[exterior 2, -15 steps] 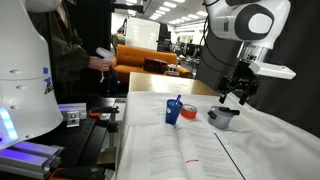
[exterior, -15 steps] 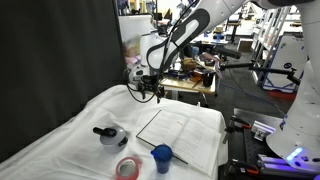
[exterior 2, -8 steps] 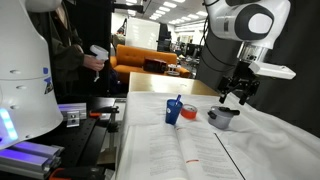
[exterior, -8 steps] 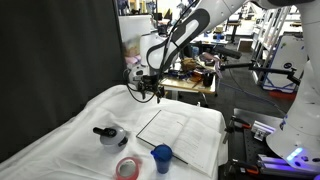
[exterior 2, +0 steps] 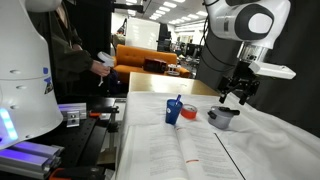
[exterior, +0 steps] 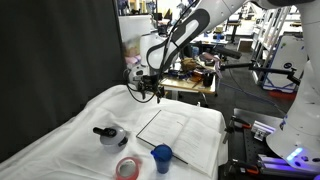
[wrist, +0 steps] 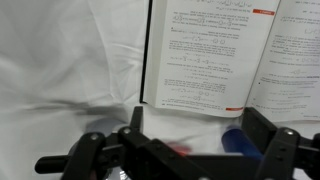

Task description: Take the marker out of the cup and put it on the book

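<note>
A blue cup (exterior: pixel 162 157) stands on the white cloth by the near edge of the open book (exterior: pixel 185 133). In an exterior view a thin stick that may be the marker (exterior 2: pixel 180 100) rises from the cup (exterior 2: pixel 175 111). My gripper (exterior: pixel 150 91) hangs open and empty above the cloth by the book's near edge, higher than the cup. In an exterior view it (exterior 2: pixel 232 96) is above a grey bowl (exterior 2: pixel 223 118). The wrist view shows the book (wrist: pixel 225 50), the blue cup (wrist: pixel 240 141) blurred low between my open fingers (wrist: pixel 262 126), and nothing held.
A red tape roll (exterior: pixel 127 167) lies beside the cup. A grey bowl (exterior: pixel 110 136) with a dark object (exterior: pixel 100 130) on it sits on the cloth. Lab benches, my own base (exterior 2: pixel 25 90) and a person (exterior 2: pixel 85 60) stand around the table.
My arm and the objects have not moved. Only the person in the background has shifted an arm.
</note>
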